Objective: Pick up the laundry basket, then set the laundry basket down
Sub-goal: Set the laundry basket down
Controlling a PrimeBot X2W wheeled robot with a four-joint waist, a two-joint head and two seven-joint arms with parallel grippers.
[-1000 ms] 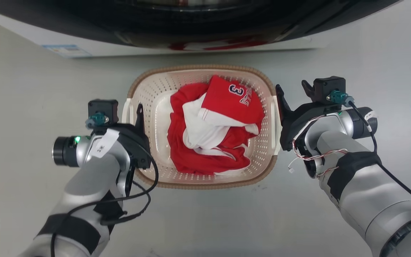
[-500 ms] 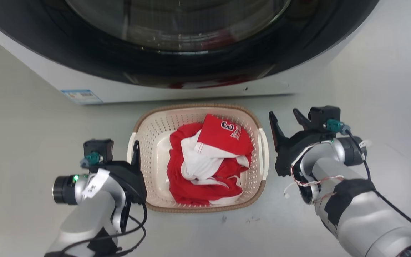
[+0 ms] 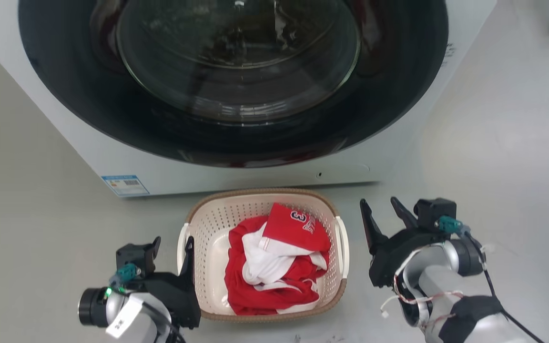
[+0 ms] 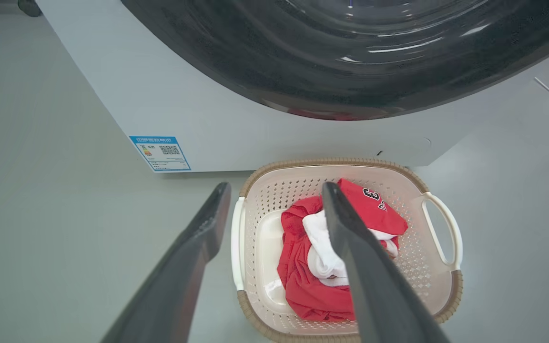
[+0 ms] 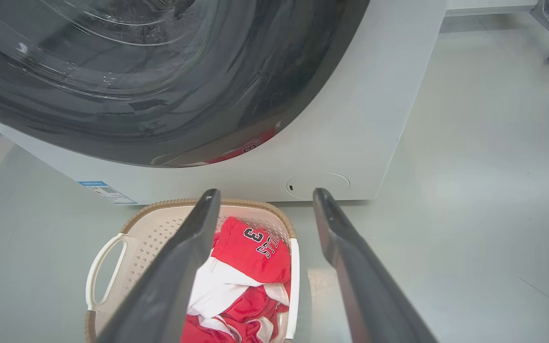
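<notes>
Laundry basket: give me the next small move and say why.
Probably draw the left gripper and right gripper further back, still open. The laundry basket sits on the floor by the washer, held by neither, and the fingers have been backing off it for the last second.

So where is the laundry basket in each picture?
Head view: laundry basket at bottom middle, between left gripper and right gripper.
Left wrist view: laundry basket lower right of centre.
Right wrist view: laundry basket at bottom left.
Shared landmark: the washer's blue sticker, always up-left of it.
</notes>
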